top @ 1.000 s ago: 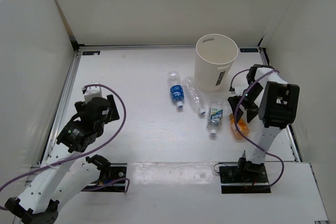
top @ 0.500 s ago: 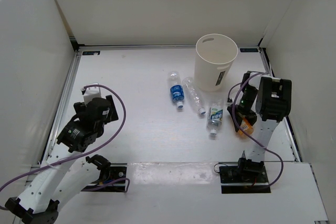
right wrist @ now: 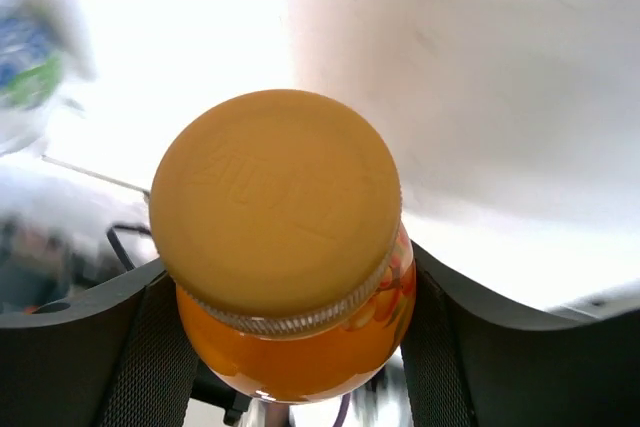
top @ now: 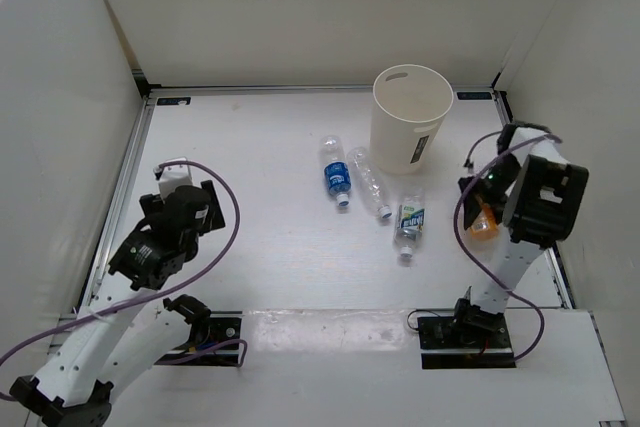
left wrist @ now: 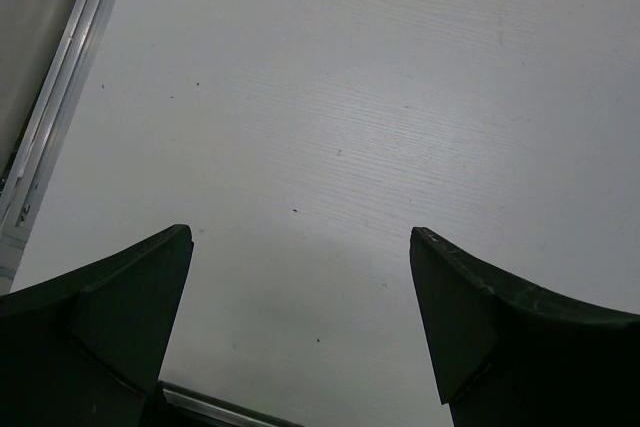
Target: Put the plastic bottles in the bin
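My right gripper (top: 482, 209) is shut on the orange bottle (top: 484, 219) and holds it off the table, right of the bin (top: 409, 117). In the right wrist view the orange bottle (right wrist: 290, 277) fills the space between both fingers, its cap toward the camera. The bottle with the blue label (top: 336, 173), the plain clear bottle (top: 372, 184) and the bottle with the green-white label (top: 409, 219) lie on the table in front of the cream-white bin. My left gripper (top: 172, 179) is open and empty at the left; its wrist view shows only bare table (left wrist: 330, 147).
White walls enclose the table. A metal rail (top: 125, 182) runs along the left edge and another along the back. Purple cables loop from both arms.
My right gripper has closed on the orange bottle, lifted it off the table and carried it right and back. The left arm has not moved.
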Available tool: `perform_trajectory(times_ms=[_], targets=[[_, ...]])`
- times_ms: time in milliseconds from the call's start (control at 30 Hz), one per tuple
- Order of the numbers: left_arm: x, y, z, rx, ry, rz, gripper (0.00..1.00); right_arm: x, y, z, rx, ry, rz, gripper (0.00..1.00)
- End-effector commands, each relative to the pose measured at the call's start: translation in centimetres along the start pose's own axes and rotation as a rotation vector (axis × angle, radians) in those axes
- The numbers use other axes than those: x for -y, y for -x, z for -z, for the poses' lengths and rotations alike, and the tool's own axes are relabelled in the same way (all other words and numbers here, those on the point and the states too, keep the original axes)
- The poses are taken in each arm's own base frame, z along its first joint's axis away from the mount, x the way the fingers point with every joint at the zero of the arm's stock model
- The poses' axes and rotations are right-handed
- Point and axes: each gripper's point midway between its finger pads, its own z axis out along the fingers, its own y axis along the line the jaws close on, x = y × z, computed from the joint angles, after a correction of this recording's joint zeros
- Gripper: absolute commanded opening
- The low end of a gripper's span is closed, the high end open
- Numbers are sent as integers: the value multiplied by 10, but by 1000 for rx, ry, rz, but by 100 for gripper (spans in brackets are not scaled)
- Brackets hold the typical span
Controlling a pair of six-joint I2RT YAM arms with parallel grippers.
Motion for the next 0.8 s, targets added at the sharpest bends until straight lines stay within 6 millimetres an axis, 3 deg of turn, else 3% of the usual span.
perform_trajectory(times_ms=[0, 67, 100, 167, 233, 267, 300, 367, 400, 433, 467, 567, 600, 667, 700, 733, 767], targets=[[8, 10, -7, 23, -2, -12, 100, -31, -32, 68, 128, 37, -22, 0], [12, 18, -8, 39, -10, -15, 100, -34, -39, 101, 279, -27, 7, 0], [16, 21, -11, 36, -5, -26, 100, -40, -33, 133, 415, -67, 45, 0], [21, 31, -12, 60, -11, -13, 100, -52, -32, 172, 601, -123, 113, 0], [30, 40, -18, 77, -13, 2, 100, -63, -14, 226, 815, -235, 172, 0], [35, 42, -21, 77, -17, -2, 100, -84, -12, 246, 903, -280, 236, 0], [40, 44, -24, 74, -30, -12, 100, -89, 6, 270, 1016, -327, 266, 0], [60, 51, -34, 73, -70, -26, 100, -122, 24, 282, 1072, -361, 382, 0], [68, 58, -33, 75, -97, -27, 100, -130, 39, 299, 1153, -380, 393, 0], [75, 50, -46, 22, -80, -61, 100, -150, 50, 299, 1161, -372, 447, 0], [81, 67, -41, 35, -89, -16, 100, -154, 58, 306, 1196, -360, 441, 0], [85, 54, -55, -114, -18, -65, 100, -201, 81, 302, 1215, -212, 599, 0], [93, 61, -60, -139, -21, -64, 100, -206, 98, 299, 1209, -174, 598, 0], [104, 59, -63, -208, -45, -100, 100, -217, 111, 307, 1234, -156, 606, 0], [115, 63, -65, -226, -84, -102, 100, -216, 132, 302, 1211, -145, 603, 0], [123, 65, -63, -236, -120, -92, 100, -221, 137, 304, 1214, -139, 605, 0], [130, 66, -67, -235, -138, -87, 100, -225, 139, 326, 1273, -158, 603, 0]])
